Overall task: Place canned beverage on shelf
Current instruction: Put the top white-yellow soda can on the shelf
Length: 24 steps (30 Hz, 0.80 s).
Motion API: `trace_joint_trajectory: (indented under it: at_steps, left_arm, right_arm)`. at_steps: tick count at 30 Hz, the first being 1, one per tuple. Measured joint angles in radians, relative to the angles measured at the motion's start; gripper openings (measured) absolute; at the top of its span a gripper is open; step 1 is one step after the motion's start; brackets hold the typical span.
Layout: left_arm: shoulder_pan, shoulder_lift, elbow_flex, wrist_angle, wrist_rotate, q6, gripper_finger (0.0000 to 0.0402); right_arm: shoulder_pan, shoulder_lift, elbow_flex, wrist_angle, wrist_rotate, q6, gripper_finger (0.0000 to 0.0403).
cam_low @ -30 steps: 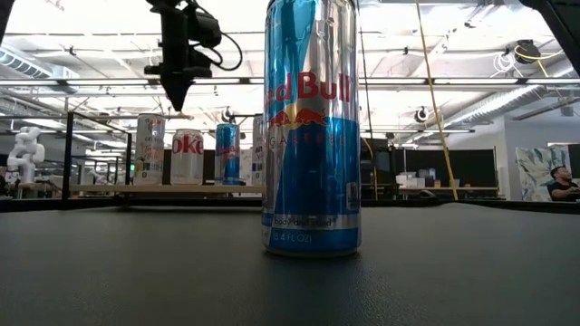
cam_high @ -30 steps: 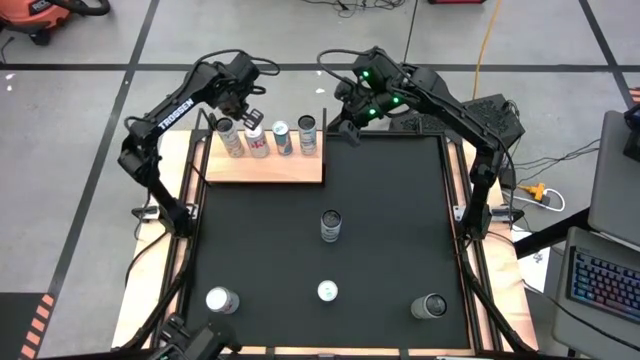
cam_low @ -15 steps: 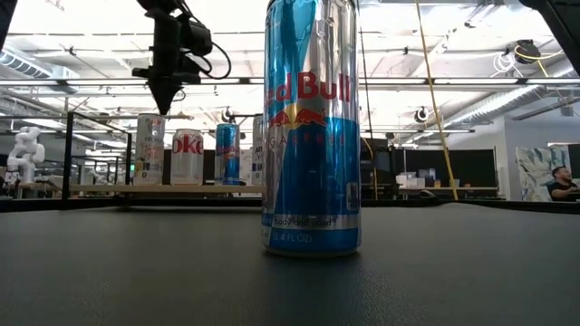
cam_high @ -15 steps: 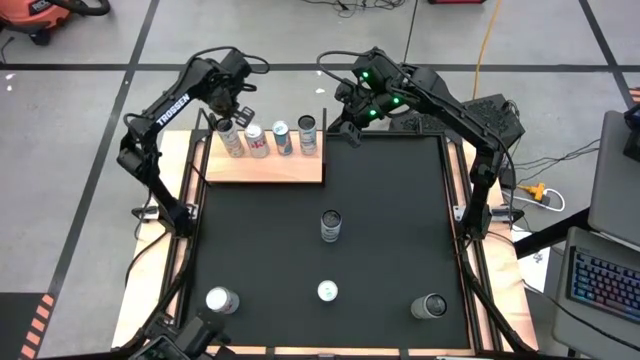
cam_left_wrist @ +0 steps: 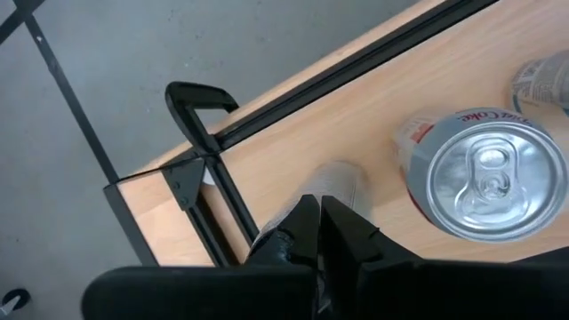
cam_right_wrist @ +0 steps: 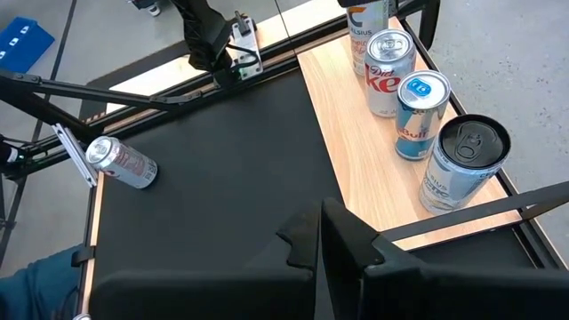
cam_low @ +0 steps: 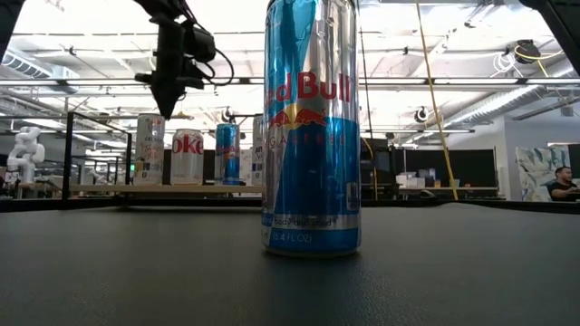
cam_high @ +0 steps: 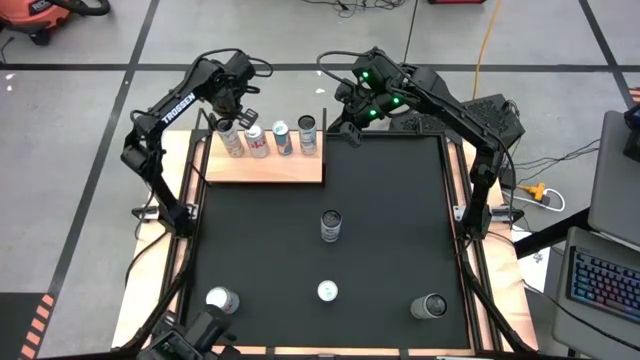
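The left tool (cam_high: 232, 108) is hovering clenched and empty over the shelf (cam_high: 262, 168), clear of four cans (cam_high: 268, 138). The right tool (cam_high: 350, 128) is waiting clenched beside it, leaving room.

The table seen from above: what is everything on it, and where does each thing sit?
Light-wood shelf board with thin black uprights: one, at the far left of the table.
Cans standing on the shelf: four, silver, red-and-white and blue, in a row along its far edge.
Tall blue-and-silver can: one, upright mid-mat.
Other cans on the mat: three near the front edge, a silver one left, a pale-topped one centre, a dark one right.
Large black mat: one, covering most of the table.
Left gripper: dark, shut, above the row's left end.
Right gripper: dark, shut, at the mat's far edge, right of the shelf.
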Motion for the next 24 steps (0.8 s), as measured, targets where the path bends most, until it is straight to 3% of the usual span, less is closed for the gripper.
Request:
trace_joint_trajectory:
  at_steps: [24]
  left_arm:
    - [-0.070, 0.018, 0.000, -0.066, 0.014, 0.023, 0.0008]
  right_arm:
    - [0.000, 0.000, 0.000, -0.005, 0.000, -0.008, 0.0000]
